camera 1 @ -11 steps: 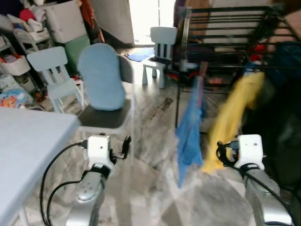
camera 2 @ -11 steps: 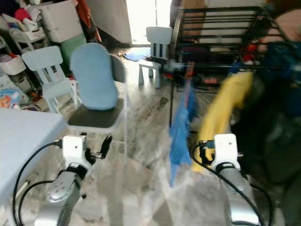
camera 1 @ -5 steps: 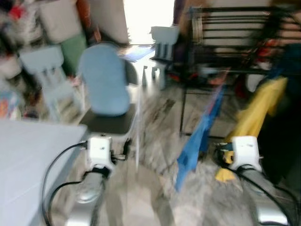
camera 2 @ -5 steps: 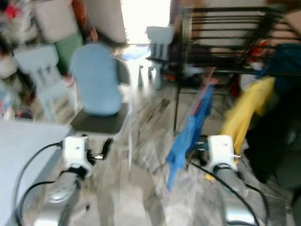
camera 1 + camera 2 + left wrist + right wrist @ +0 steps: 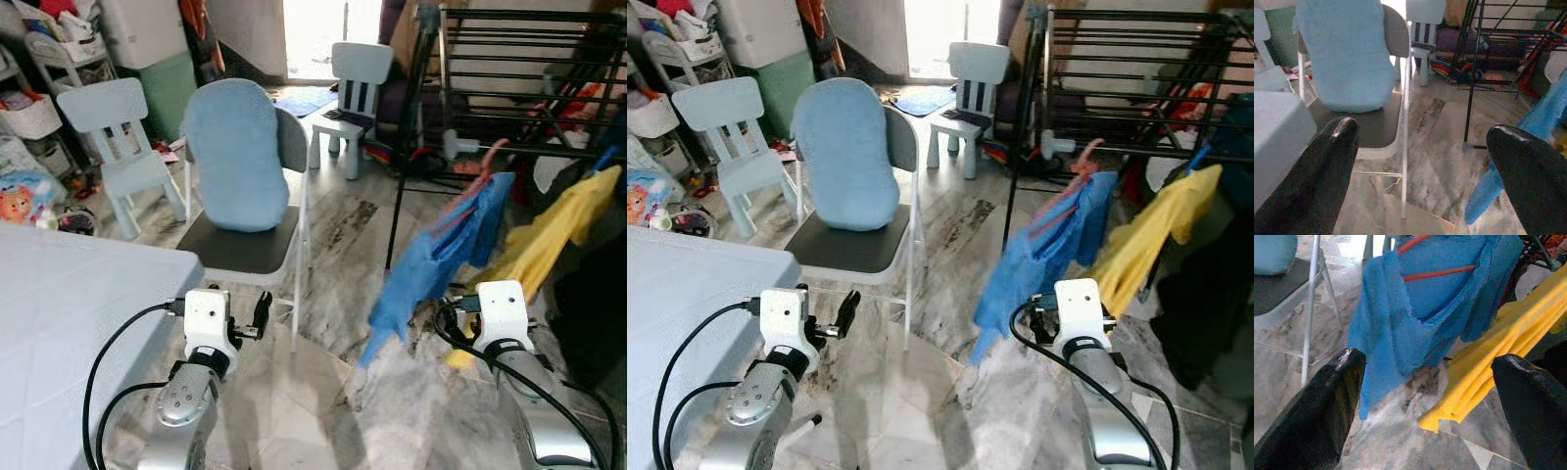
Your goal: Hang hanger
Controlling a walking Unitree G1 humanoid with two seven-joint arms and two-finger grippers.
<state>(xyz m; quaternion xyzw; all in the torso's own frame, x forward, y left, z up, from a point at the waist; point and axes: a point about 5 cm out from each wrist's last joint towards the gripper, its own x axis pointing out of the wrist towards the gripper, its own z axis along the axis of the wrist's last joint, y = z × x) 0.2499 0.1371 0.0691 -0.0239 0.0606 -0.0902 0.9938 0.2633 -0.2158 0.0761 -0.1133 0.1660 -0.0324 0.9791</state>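
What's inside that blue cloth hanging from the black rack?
A reddish-pink hanger carries the blue cloth; its hook pokes out on top at the black rack, and its bars show through the opening. The hanger's ends are covered by fabric.

A lived-in home's cluttered living space, shown by the marble-patterned floor (image 5: pixel 333 225), pale blue children's chairs (image 5: pixel 122 147), a folding chair (image 5: pixel 257 245) with a blue cushion (image 5: pixel 233 157), a black clothes drying rack (image 5: pixel 529 78) hung with laundry, and shelves of toys (image 5: pixel 29 108).
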